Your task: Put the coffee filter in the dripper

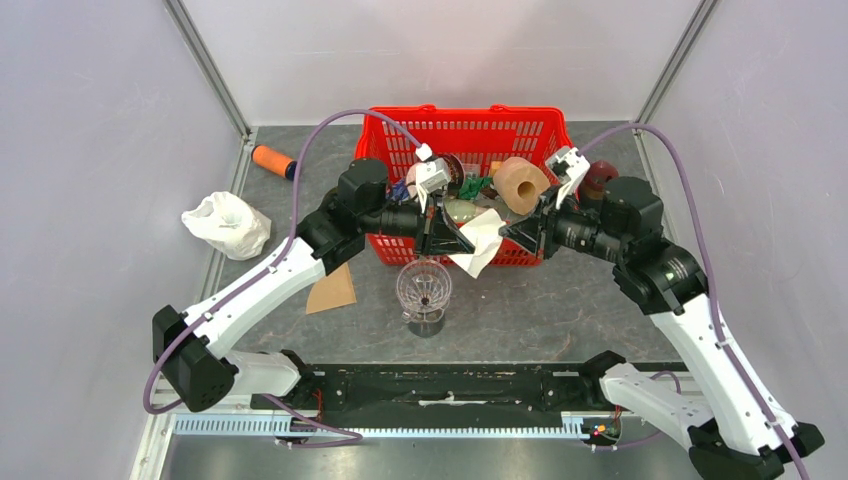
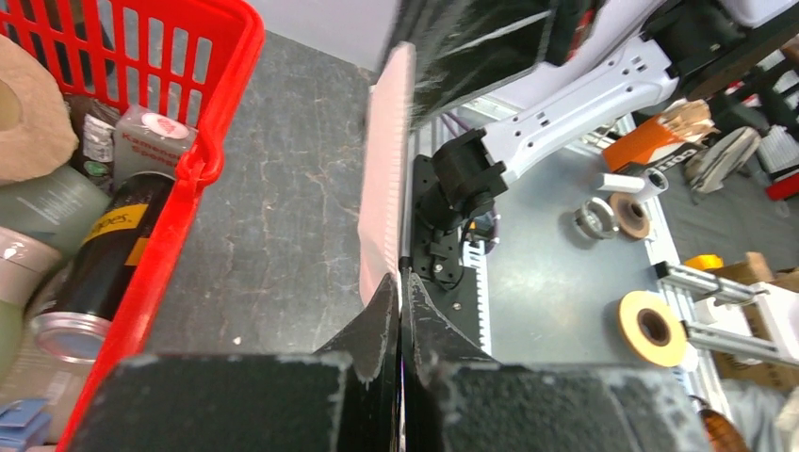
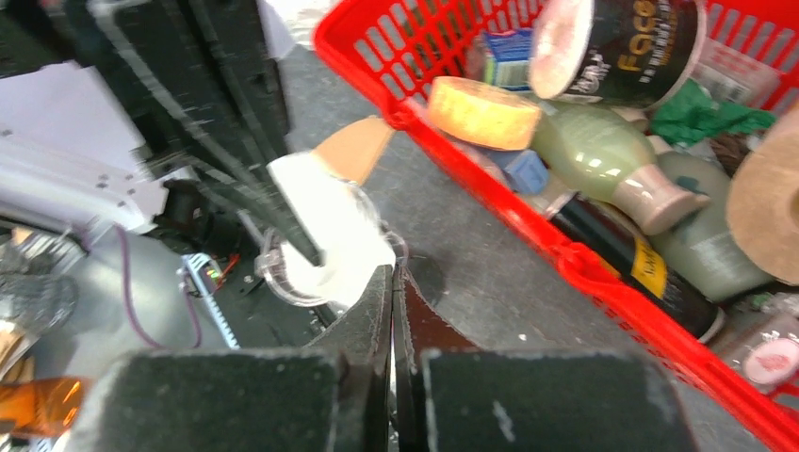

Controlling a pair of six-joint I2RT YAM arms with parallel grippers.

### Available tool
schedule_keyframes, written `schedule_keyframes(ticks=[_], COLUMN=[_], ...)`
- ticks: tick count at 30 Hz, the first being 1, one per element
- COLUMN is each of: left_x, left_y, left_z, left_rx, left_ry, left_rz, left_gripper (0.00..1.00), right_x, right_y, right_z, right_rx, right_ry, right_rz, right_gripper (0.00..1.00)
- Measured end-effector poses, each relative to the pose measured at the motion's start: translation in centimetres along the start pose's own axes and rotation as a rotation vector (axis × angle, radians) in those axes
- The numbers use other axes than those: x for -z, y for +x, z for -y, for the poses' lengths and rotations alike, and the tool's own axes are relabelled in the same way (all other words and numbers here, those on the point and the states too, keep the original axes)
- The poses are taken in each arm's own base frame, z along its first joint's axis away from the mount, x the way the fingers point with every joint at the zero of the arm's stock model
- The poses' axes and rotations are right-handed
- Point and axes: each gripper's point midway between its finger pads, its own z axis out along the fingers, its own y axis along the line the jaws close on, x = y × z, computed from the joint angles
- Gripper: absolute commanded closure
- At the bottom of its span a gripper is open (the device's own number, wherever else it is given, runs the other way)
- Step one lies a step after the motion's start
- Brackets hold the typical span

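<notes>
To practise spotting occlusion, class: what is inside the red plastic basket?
Visible: a brown paper roll, a pale green bottle, a black can with yellow label, a crumpled green cloth. From above, the white paper filter covers part of the near side; lower layers are hidden.

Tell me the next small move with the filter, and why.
Probably shift the filter slightly nearer and left, until it is over the dripper, before lowering. The left pincer and right pincer both appear shut on it. In the top view it hangs off to the basket side of the dripper's mouth.
</notes>
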Motion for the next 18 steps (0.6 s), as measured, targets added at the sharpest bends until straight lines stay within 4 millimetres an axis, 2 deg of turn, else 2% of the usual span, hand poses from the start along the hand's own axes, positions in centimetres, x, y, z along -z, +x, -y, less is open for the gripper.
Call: schedule_keyframes(ticks=[7,14,18], left_x=[-0.6,-1.5,-2.1], left_y=[-0.7,-1.2,-1.4], left_z=[0.6,0.0,-0.5], left_rx=[0.103,0.17,0.189], left_ry=[0.033,0.037,0.037], left_rz=[0.005,0.006,0.006], left_gripper=[0.98,0.98,0.98], right_x=[-1.7,-2.3,-2.9], right_y=[0.3,0.5,1.0], right_z=[2.5,3.1,2.7], right_rx=[-0.02,-0.025,-0.023], right_ry=[0.096,0.126,0.11], right_rz=[-0.035,-0.045,-0.066], right_gripper=[1.0,1.0,1.0])
